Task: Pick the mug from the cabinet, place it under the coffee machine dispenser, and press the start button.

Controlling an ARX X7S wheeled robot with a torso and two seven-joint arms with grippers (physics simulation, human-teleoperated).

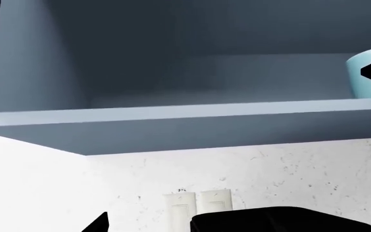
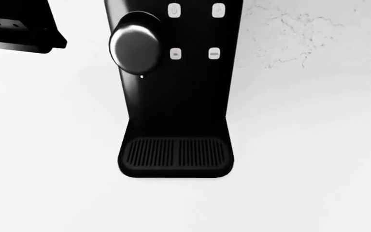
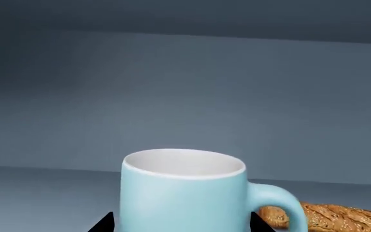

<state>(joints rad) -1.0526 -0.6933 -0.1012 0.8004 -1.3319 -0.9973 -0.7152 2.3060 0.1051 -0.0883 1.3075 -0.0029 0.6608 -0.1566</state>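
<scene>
Head view, left to right: dark part of the left arm (image 2: 18,29) at the upper corner, left of the coffee machine (image 2: 179,96); round grey coffee machine dispenser (image 2: 135,42) on the machine's left shoulder; four pale buttons (image 2: 194,31) to its right; ribbed tray (image 2: 176,153) at the machine's foot, bare, on the white surface (image 2: 301,159).

Left wrist view: cabinet shelf (image 1: 172,113), with the light-blue mug (image 1: 366,75) at its far end.

Right wrist view: mug (image 3: 182,193) upright inside the cabinet, handle toward a seeded loaf (image 3: 340,217) just beside it. Right gripper (image 3: 182,223) tips flanking the mug's base; contact cannot be told. Left gripper spread cannot be told.
</scene>
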